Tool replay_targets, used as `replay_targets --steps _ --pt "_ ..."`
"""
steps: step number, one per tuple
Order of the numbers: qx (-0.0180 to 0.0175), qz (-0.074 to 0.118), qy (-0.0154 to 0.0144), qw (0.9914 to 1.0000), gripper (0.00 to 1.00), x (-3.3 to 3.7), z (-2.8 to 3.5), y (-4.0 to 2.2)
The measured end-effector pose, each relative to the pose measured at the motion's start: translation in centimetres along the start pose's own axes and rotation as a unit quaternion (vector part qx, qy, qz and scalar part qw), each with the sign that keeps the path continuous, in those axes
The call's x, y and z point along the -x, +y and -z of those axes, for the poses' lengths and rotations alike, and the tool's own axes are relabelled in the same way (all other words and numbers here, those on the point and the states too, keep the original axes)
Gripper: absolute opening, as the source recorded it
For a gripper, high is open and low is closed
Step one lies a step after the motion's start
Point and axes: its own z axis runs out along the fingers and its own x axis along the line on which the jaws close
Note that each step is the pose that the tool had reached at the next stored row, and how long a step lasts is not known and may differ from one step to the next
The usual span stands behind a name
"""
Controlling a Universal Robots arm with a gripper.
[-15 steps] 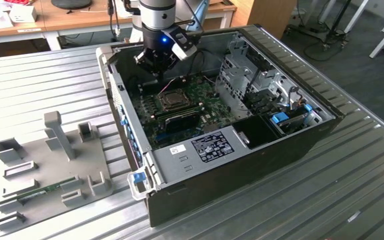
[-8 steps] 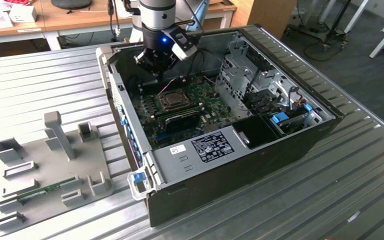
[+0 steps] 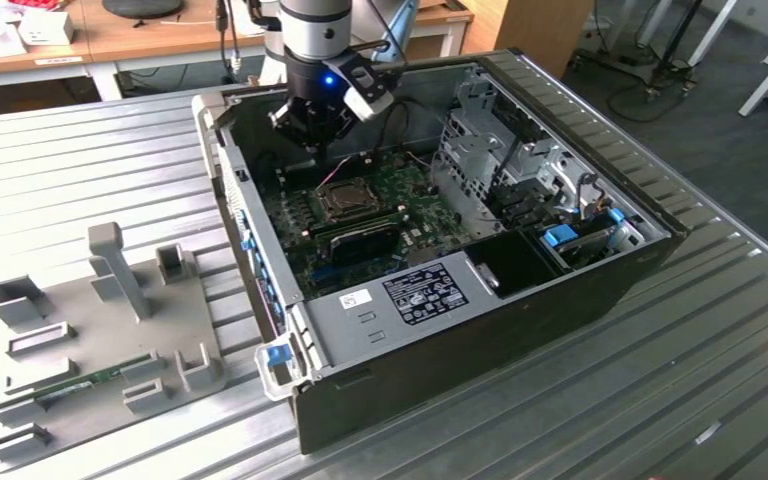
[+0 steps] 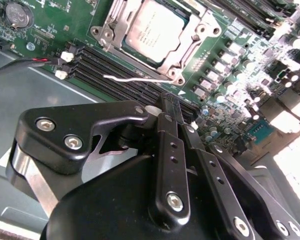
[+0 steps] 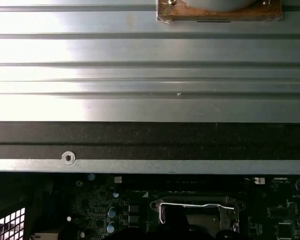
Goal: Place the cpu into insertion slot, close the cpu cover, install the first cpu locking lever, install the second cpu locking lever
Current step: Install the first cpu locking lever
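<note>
The cpu (image 4: 157,30) is in. I can see it lying flat in the insertion slot (image 3: 344,198), its pale square top showing in the second wrist view. The cpu cover (image 4: 191,42) looks folded down over it, with its silvery frame sitting around the chip's edges, so I'd call the first two steps done.

The levers are the open question. One thin locking lever (image 4: 135,78) lies along the socket's edge, next to the black memory slots (image 4: 115,82). I can't tell whether its end is hooked under its catch, so I'd judge the lever work as what's left.

The hand (image 4: 172,102) hangs over the green motherboard (image 4: 230,65) just beside the socket. It touches nothing that I can make out, and its fingers are pressed together, carrying nothing. In the exterior view it sits low inside the open computer case (image 3: 491,330) on the ribbed tabletop (image 3: 91,150).
</note>
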Motion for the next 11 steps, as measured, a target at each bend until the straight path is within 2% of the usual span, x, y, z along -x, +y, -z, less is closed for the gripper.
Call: replay_targets --steps 11 --pt "0.0011 0.0 0.0 1.0 0.1 0.78 -0.78 0.02"
